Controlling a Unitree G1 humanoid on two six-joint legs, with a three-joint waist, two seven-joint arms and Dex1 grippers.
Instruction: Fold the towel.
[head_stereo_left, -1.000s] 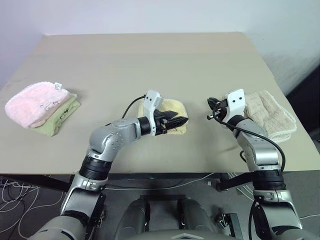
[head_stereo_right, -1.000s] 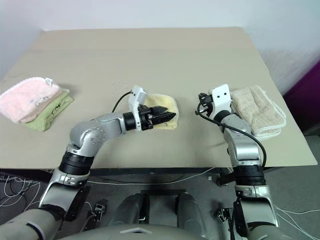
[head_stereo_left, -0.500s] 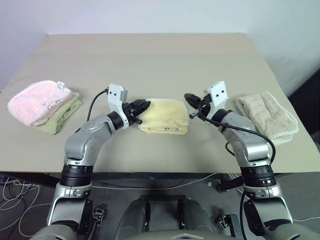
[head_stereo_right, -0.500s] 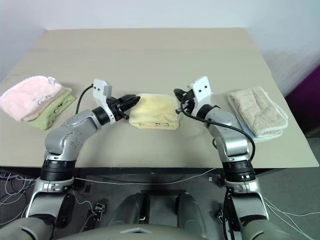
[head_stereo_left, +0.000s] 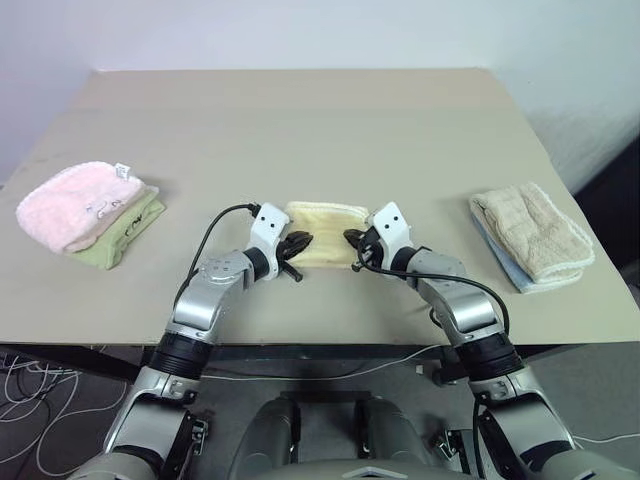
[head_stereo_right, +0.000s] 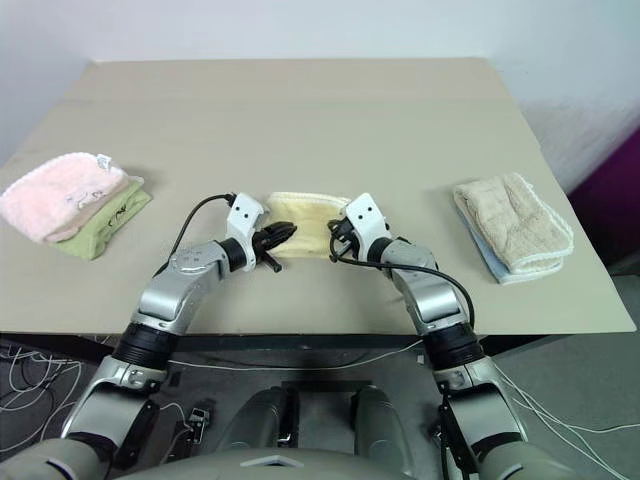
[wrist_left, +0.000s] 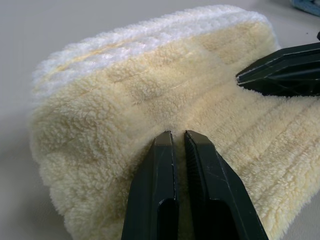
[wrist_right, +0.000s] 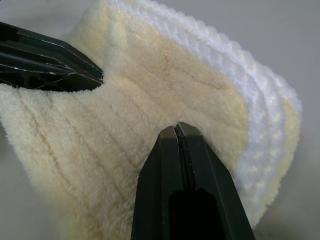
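Both pincers, left pincer (head_stereo_left: 297, 243) and right pincer (head_stereo_left: 352, 239), pinching opposite ends of towel (head_stereo_left: 325, 220).

silver-grey metal arms with black joint bands, white wrist camera blocks, looping black cables, left gripper (head_stereo_left: 298, 243) and right gripper (head_stereo_left: 352, 238) with tapered black fingers

The setting reads as a robot test room or lab rather than a home. A plain beige rectangular table (head_stereo_left: 320, 130) stands against a bare white wall (head_stereo_left: 300, 30) — no furnishings or decoration around it. Loose black and white cables (head_stereo_left: 30, 385) lie tangled on the grey floor (head_stereo_left: 620, 400) under the table's near edge. Folded cloths sit in separate stacks — a fluffy pink folded towel (head_stereo_left: 72, 203) and a cream folded towel (head_stereo_left: 532, 232).
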